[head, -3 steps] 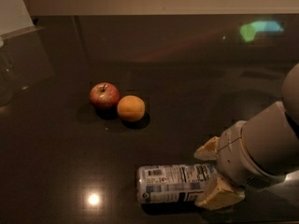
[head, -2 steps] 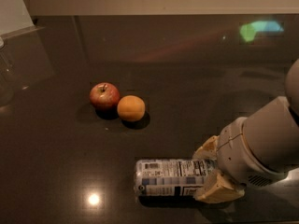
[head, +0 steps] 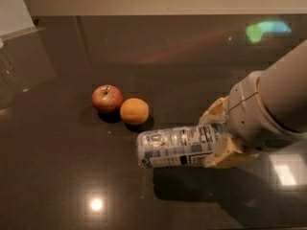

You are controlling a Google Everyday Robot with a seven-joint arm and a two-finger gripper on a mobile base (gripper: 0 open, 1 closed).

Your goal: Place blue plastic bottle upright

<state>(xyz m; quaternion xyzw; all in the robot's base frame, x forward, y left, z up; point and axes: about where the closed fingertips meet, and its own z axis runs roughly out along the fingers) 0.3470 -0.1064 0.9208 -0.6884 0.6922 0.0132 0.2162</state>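
The blue plastic bottle (head: 175, 146), clear with a pale blue-and-white label, lies horizontal with its base pointing left. My gripper (head: 219, 135) is shut on its right end, one tan finger (head: 214, 113) above and one below. The cap end is hidden between the fingers. The bottle hangs a little above the dark table (head: 57, 176); its shadow lies on the surface beneath it.
A red apple (head: 107, 98) and an orange (head: 134, 110) sit side by side, touching, just up and left of the bottle's base. My grey arm (head: 273, 104) fills the right side. A pale object stands at the far left corner.
The gripper has risen with the bottle, lifting it off the table toward the orange. The bottle stays horizontal. The apple and orange have not moved.
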